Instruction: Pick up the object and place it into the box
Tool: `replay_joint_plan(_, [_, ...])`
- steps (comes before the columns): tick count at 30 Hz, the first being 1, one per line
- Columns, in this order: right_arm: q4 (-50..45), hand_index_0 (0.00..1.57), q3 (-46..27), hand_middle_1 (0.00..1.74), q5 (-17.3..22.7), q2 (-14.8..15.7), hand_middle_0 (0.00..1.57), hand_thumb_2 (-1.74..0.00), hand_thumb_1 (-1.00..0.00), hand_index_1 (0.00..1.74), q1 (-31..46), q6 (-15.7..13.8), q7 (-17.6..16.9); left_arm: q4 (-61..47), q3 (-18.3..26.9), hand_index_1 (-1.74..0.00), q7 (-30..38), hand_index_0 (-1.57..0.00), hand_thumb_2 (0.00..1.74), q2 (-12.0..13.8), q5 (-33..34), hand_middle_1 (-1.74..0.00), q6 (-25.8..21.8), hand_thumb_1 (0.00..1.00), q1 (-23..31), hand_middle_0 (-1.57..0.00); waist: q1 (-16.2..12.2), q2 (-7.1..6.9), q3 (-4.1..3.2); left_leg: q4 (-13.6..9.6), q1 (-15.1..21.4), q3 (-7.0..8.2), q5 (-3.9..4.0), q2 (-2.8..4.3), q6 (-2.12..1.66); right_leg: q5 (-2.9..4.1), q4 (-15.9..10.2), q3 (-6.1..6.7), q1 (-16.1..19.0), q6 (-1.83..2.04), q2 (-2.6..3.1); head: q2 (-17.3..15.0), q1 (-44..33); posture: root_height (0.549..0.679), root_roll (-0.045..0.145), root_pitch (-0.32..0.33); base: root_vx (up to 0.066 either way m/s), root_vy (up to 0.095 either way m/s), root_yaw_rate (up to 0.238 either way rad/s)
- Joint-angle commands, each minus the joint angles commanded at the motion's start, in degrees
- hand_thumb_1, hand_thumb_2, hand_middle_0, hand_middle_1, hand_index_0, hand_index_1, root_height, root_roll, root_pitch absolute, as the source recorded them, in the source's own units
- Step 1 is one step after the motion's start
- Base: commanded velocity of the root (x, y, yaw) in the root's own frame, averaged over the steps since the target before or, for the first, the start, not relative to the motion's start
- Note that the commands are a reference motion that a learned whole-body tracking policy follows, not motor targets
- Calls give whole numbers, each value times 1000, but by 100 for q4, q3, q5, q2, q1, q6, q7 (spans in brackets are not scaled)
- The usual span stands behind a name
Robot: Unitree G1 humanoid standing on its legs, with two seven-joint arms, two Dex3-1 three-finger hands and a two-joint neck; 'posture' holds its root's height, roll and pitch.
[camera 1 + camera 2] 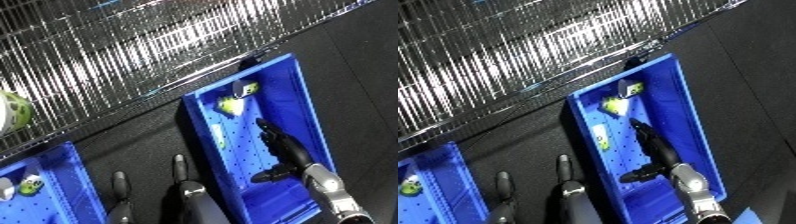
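Observation:
A blue bin [302,105] lies at the centre right. Inside it, near its far end, are a yellow-green and white object [231,105] and a small white packet [248,89]. Another pale green item [600,137] rests against the bin's left wall. My right hand [282,146] reaches into the bin with straight fingers and the thumb out to the side, holding nothing. The objects lie just beyond its fingertips. My left hand [188,190] is outside the bin's left wall, low in the view, with its fingers straight and nothing in it.
A second blue bin [58,172] at the lower left holds a green and white object [31,185]. A shiny wire rack [133,45] fills the top, with a green and white item [11,112] at its left edge. Dark surface [355,55] surrounds the bins.

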Motion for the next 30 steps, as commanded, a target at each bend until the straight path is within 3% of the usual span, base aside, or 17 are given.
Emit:
replay_joint_plan(5, [-20,0,238,0,-177,101,0,0,0,0,-185,344,137,148,78,0,11,0,0,9,61,0,-40,0,-171,0,138,-73,-82,-103,5,-98,109,35,-26,-70,36,-83,64,11,2,59,-914,659,60,61,18,-30,173])
replay_joint_plan(11, [207,0,244,0,126,314,0,0,0,0,-176,536,-73,204,88,0,-34,0,0,28,169,0,-24,0,-359,0,323,-112,-143,-203,-9,-238,224,30,-22,-107,69,-205,111,45,-36,332,-1903,659,55,60,28,-70,343])
replay_joint_plan(16, [287,0,232,0,251,476,0,0,0,0,-8,484,-213,196,49,0,-23,0,0,55,237,0,-121,0,-364,0,442,-136,-145,-69,-85,-342,185,-6,-6,-80,21,-281,145,62,-94,905,-2816,660,56,57,32,-64,257])
replay_joint_plan(19, [306,0,248,0,317,555,0,0,0,0,118,458,-256,156,70,0,-3,0,0,111,170,0,-228,0,-341,0,486,-145,-115,72,-158,-370,130,-31,27,-96,72,-308,129,53,-117,1346,-3329,659,56,55,17,-29,94])
replay_joint_plan(22, [372,0,273,0,352,594,0,0,0,0,198,426,-229,100,124,0,2,0,0,184,46,0,-366,0,-333,0,532,-160,-88,203,-248,-369,80,-47,57,-127,169,-338,89,40,-134,1593,-3650,658,53,54,1,-29,52])
replay_joint_plan(26, [492,0,309,0,402,663,0,0,0,0,249,381,-200,-45,206,0,-21,0,0,242,-115,0,-524,0,-301,0,607,-192,-54,320,-354,-393,49,-42,75,-178,318,-387,32,29,-153,1729,-3865,656,49,53,5,-30,55])
replay_joint_plan(30, [617,0,342,0,412,701,0,0,0,0,223,370,-198,-249,214,0,-52,0,0,270,-208,0,-632,0,-279,0,681,-235,-12,374,-431,-424,49,-16,68,-200,411,-446,-15,30,-170,1686,-3867,654,45,54,-2,-21,56])
